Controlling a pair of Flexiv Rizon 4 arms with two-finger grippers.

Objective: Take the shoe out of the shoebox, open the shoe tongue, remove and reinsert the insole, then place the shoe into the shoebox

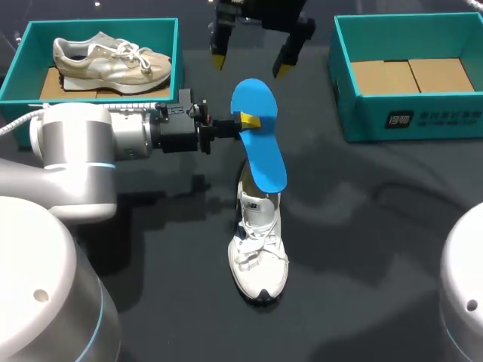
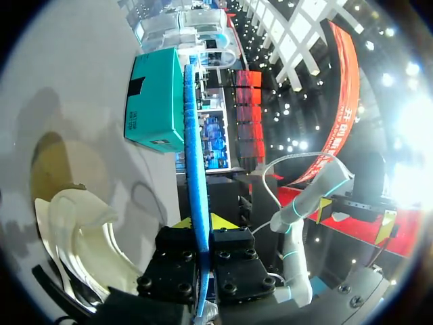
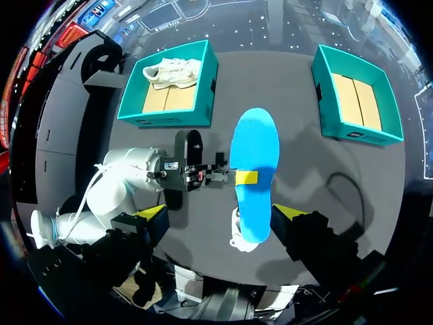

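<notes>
1. Head view: the left gripper [image 1: 249, 121] is near the table's middle, its fingers pinching the left edge of the blue insole [image 1: 259, 143].
2. The insole's near end lies over the heel of the white shoe [image 1: 259, 245]; whether they touch cannot be told.
3. That shoe stands upright on the dark table [image 1: 362, 249], toe toward the near edge.
4. The right gripper [image 1: 249, 66] hangs just beyond the insole's far end, fingers spread wide, holding nothing.
5. The right shoebox [image 1: 407, 117], far right, shows only cardboard; the left shoebox [image 1: 98, 24], far left, holds a beige shoe [image 1: 113, 62].
</notes>
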